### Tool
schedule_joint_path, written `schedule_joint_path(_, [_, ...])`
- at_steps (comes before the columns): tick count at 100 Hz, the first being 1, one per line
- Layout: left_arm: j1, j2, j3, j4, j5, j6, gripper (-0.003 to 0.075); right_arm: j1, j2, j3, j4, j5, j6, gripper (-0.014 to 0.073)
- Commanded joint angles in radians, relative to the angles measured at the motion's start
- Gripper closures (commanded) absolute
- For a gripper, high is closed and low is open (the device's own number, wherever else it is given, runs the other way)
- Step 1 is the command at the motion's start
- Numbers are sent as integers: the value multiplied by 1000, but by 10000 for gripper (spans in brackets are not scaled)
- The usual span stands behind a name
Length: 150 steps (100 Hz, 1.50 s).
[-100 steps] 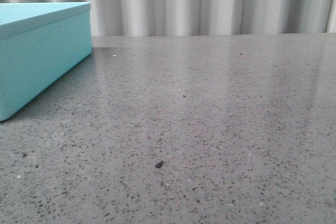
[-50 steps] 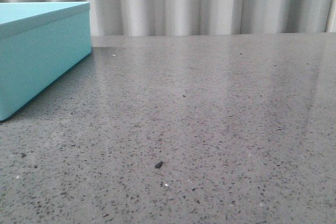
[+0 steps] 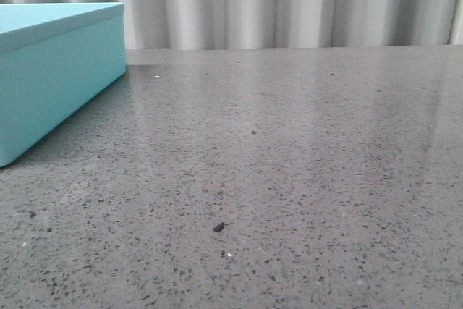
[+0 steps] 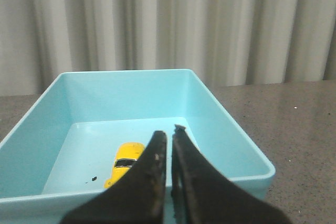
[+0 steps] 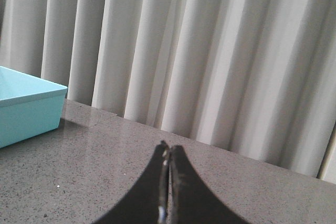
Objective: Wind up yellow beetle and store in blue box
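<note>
A: Left wrist view first: what have you got there?

B: My left jaws (image 4: pixel 170 137) are closed to a thin slit and hold nothing. Just beyond and below their tips is the blue box (image 4: pixel 231 124), open at the top. The yellow beetle (image 4: pixel 124 162) lies on its floor, partly hidden behind my near finger, apart from both tips and not touching either side wall. Which way up or round it lies I cannot tell for sure; I see a yellow body and a dark window. A small dark speck (image 4: pixel 94 178) lies on the box floor beside the car.

A: And your other side?

B: My right jaws (image 5: pixel 168 153) are pressed together, empty, above the grey speckled worktop (image 5: pixel 105 161). One corner of the box (image 5: pixel 26 108) stands well apart from them, off to the side. Pale pleated curtains (image 5: pixel 210 51) hang behind the worktop's far edge.

A: Does the front view show your jaws?

B: No, neither pair. It shows the box (image 3: pixel 51 77) at the left edge and a small dark crumb (image 3: pixel 218 227) on the bare worktop (image 3: pixel 304 164).
</note>
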Motion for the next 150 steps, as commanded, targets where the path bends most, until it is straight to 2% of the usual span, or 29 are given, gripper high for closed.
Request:
schedule_joint_path(1, [-8,11,-9,-24,-85,-3,741,3,9,-25,2,-89,-5,673])
schedule_joint_path(10, [-8,11,42,-13,-133,-3,741,3,9,-25,2,-85,-5,673])
schedule_joint_path(23, [6,11,153,122,-269,-3,741,3,9,-25,2,-72,-5,673])
schedule_joint_path(44, [5,9,292,130,-329,-3,741,3,9,-18,2,-66,-5,673])
schedule_joint_path(49, [5,7,289,130,-291,-3,741,3,9,-18,2,-66,-5,673])
schedule_joint_path(62, [5,7,289,130,-335,-3,741,3,9,-18,2,-60,-5,673])
schedule_joint_path(69, [5,7,289,141,-283,-3,741,3,9,-18,2,-50,-5,673])
schedule_joint_path(81, [5,7,289,193,-117,-3,741,3,9,-18,2,-42,-5,673])
schedule_joint_path(103, [5,7,289,268,51,-3,741,3,9,-18,2,-36,-5,673])
schedule_joint_path(150, [5,7,289,295,57,-3,741,3,9,-18,2,-26,-5,673])
